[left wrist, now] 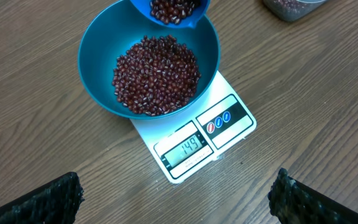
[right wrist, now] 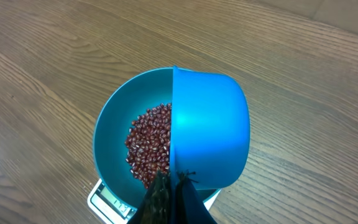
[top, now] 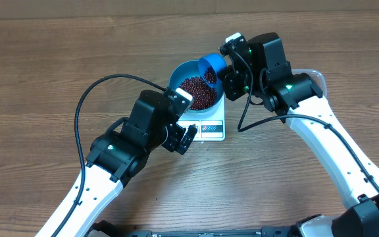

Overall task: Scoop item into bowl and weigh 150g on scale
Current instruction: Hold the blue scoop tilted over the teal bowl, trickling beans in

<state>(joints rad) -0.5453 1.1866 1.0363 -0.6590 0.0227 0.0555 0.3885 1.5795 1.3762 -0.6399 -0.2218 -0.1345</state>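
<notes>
The right claw (right wrist: 171, 183) is clenched on a small blue plastic scoop (right wrist: 210, 130), which it holds tilted just ahead of its tips. The scoop's mouth faces down over a round, deep blue bowl (left wrist: 98, 62) and a heap of dark red-brown beans lies at its lip. A loose maroon heap of these beans (left wrist: 157, 74) fills the bowl's bottom. The bowl sits on a small flat white square scale (left wrist: 160, 134), whose display (left wrist: 189, 148) reads 149. The left claw (top: 185, 137) is released, with its fingers spread wide above the wooden table (left wrist: 36, 155). The scale lies just ahead of it. A clear plastic tub (left wrist: 288, 7) stands farther ahead, to the right.
</notes>
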